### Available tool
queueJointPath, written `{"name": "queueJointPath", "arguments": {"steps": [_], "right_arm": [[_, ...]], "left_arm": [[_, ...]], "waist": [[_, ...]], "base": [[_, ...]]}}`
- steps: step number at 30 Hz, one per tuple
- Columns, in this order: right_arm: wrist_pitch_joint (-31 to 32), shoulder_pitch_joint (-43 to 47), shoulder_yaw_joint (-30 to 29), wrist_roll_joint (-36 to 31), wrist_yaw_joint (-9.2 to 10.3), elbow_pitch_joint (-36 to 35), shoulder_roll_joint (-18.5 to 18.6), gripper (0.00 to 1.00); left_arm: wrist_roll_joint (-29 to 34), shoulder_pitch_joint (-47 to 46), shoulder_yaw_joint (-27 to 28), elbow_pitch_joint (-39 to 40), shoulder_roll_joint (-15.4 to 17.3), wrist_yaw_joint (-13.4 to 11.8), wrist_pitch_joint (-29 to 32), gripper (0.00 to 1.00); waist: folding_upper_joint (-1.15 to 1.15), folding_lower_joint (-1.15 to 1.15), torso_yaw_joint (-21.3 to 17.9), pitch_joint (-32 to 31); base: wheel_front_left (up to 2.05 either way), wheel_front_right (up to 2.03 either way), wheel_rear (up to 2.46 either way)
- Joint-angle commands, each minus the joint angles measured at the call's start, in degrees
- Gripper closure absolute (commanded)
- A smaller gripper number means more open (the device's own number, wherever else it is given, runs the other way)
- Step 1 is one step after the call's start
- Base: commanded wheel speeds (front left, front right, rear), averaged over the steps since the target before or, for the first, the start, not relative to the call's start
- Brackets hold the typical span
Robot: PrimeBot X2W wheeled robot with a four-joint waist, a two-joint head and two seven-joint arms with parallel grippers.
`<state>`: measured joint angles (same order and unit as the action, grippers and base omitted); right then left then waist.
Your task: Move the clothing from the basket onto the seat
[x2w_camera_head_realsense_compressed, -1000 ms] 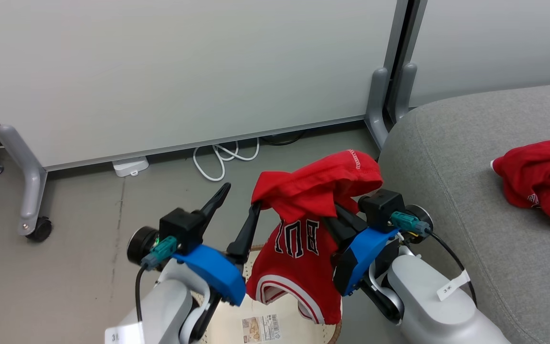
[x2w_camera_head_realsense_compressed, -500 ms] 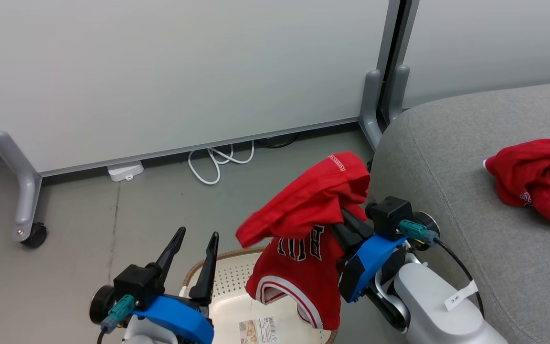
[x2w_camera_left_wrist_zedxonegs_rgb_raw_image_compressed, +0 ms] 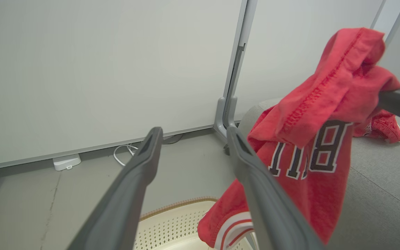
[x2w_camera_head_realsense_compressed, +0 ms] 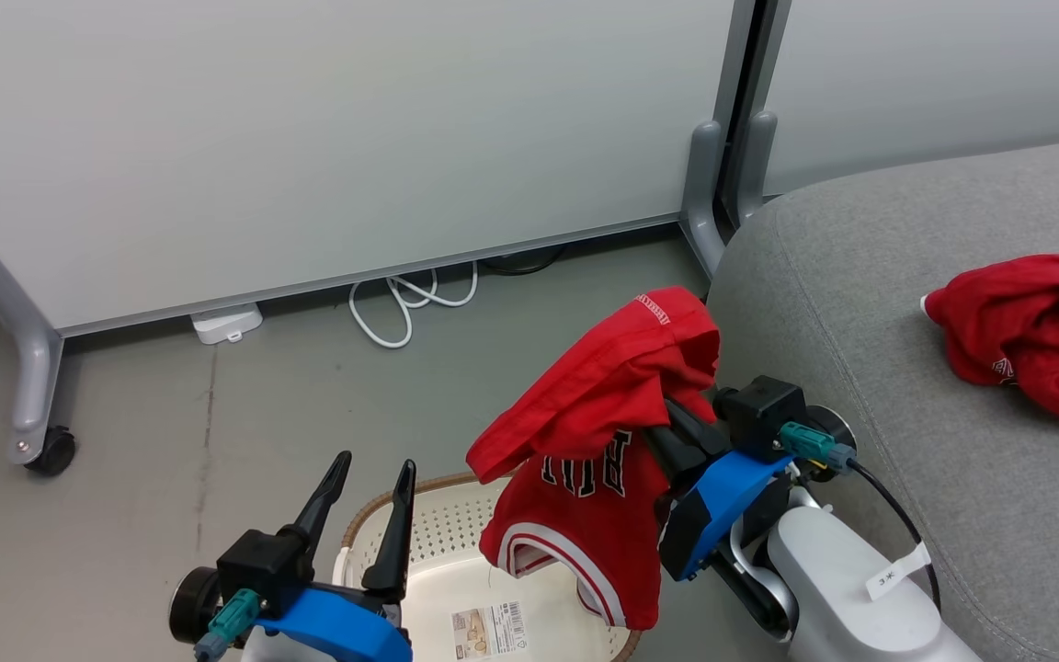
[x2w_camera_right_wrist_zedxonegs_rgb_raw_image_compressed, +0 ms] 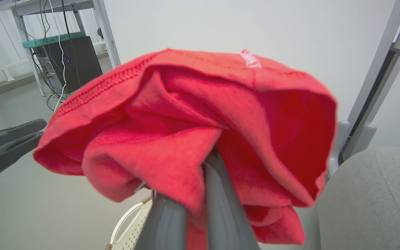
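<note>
We log: jersey (x2w_camera_head_realsense_compressed: 585, 496) on our right gripper (x2w_camera_head_realsense_compressed: 667, 430) bright red, dark white-edged lettering, white hem stripes; basket (x2w_camera_head_realsense_compressed: 442, 533) beneath cream, perforated, brown rim; seat (x2w_camera_head_realsense_compressed: 860, 303) alongside light grey.

Bright, even, diffuse light fills all three views, rendering the pale partition panels (x2w_camera_head_realsense_compressed: 355, 138) a flat grey-white and leaving only faint, soft-edged shadows on the floor (x2w_camera_head_realsense_compressed: 171, 395) under their lower edge. The head view is sharp throughout, whereas in the right wrist view the red jersey (x2w_camera_right_wrist_zedxonegs_rgb_raw_image_compressed: 200, 139) close to the lens looks soft and slightly smeared. Both wrist views bend straight lines near their edges, as the leaning metal post (x2w_camera_right_wrist_zedxonegs_rgb_raw_image_compressed: 372, 73) shows.
</note>
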<state>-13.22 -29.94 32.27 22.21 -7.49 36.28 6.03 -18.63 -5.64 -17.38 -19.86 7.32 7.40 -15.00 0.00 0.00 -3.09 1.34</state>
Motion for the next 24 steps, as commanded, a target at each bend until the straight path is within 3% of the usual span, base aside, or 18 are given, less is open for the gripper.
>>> {"name": "queueJointPath", "arguments": {"steps": [1,24], "right_arm": [[-0.01,0.74,-0.31,-0.45,-0.01,-0.38,0.1,1.0],[0.55,2.08,-3.13,-2.6,-0.01,-5.08,-0.45,1.0]], "left_arm": [[0.13,0.37,-0.1,0.21,0.08,0.07,-0.26,0.0],[-0.08,-1.16,0.06,0.67,1.77,0.1,-0.26,0.0]], "waist": [[0.0,0.0,-0.18,0.09],[0.0,0.0,-15.33,3.78]], "base": [[0.0,0.0,0.0],[0.0,0.0,0.0]]}}
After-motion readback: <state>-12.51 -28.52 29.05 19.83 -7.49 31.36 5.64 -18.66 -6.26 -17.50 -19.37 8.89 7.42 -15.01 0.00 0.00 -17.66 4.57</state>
